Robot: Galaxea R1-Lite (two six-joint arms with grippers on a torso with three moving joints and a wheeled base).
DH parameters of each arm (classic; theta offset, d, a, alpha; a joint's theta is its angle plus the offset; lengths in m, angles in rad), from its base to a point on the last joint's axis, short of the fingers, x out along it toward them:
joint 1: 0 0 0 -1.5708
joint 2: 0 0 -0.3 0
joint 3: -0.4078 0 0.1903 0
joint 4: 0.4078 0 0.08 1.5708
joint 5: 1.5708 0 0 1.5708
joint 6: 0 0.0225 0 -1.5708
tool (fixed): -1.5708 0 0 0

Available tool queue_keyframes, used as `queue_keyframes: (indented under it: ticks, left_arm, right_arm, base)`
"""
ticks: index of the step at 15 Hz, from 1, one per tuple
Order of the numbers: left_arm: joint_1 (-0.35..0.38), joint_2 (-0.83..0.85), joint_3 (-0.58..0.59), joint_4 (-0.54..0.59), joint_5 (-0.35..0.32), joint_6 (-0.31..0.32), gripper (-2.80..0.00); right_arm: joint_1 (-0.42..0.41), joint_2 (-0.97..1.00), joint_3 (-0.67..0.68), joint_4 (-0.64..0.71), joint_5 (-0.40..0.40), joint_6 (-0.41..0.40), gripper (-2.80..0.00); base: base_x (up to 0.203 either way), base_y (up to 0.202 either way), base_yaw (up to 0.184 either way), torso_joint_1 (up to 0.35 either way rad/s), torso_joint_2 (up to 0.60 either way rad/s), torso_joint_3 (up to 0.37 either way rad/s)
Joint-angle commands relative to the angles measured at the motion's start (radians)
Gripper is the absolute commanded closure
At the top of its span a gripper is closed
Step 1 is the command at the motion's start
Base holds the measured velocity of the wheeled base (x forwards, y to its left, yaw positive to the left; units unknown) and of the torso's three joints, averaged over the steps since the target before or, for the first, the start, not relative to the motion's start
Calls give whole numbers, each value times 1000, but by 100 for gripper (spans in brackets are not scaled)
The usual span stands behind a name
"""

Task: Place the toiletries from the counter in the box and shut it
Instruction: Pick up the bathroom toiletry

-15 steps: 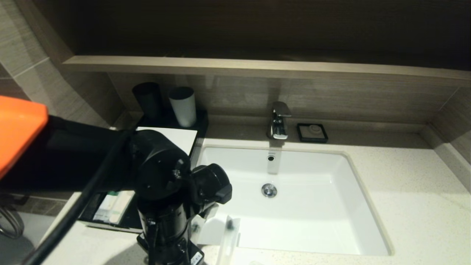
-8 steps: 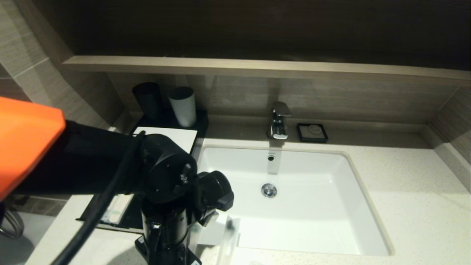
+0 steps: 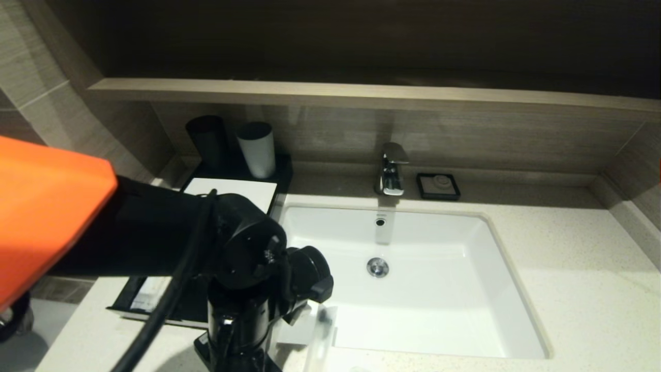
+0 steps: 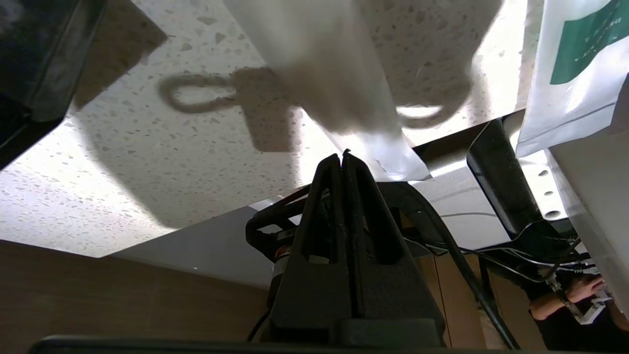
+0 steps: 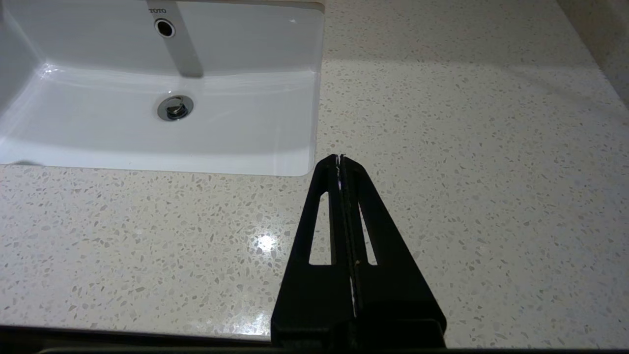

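Note:
My left gripper (image 4: 342,156) hangs over the front edge of the counter (image 3: 578,289), left of the basin (image 3: 439,289), pointing back toward my base. Its jaws are shut on nothing, near the end of a translucent-white toiletry packet (image 4: 334,73), which stands upright beside the wrist in the head view (image 3: 320,336). Another white packet with a green label (image 4: 575,64) shows close by. The black box (image 3: 242,191) with its white top panel sits at back left. Its drawer (image 3: 124,305) is pulled out with packets (image 3: 147,299) inside, mostly hidden by my arm. My right gripper (image 5: 340,156) is shut and empty above the counter by the basin's front right corner.
A black cup (image 3: 208,137) and a white cup (image 3: 256,147) stand behind the box. A chrome tap (image 3: 391,170) and a small black soap dish (image 3: 438,186) sit behind the basin. A brown wooden ledge (image 3: 361,95) runs above.
My left arm has swung to the right and now covers more of the open drawer. The upright packet has stayed near the basin's front left corner.

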Motion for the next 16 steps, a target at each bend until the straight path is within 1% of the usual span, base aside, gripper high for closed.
queue_keyframes:
  ticks: [1, 10, 11, 12, 16]
  left_arm:
    - [-6, 9, -1, 6, 0, -2, 0]
    - [-7, 38, -26, 1, -1, -2, 0]
    - [-8, 38, -24, 1, -1, -2, -155]
    - [-7, 38, -24, 2, -1, -2, -280]
    - [-8, 41, -27, 1, -1, -3, -280]
  right_arm:
    - [0, -1, 0, 0, 0, 0, 0]
    - [0, -1, 0, 0, 0, 2, 0]
    - [0, 1, 0, 0, 0, 1, 0]
    - [0, -1, 0, 0, 0, 0, 0]
    - [0, -1, 0, 1, 0, 0, 0]
  base:
    - [0, 0, 0, 0, 0, 0]
    - [0, 0, 0, 0, 0, 0]
    - [0, 0, 0, 0, 0, 0]
    - [0, 0, 0, 0, 0, 0]
    - [0, 0, 0, 0, 0, 0]
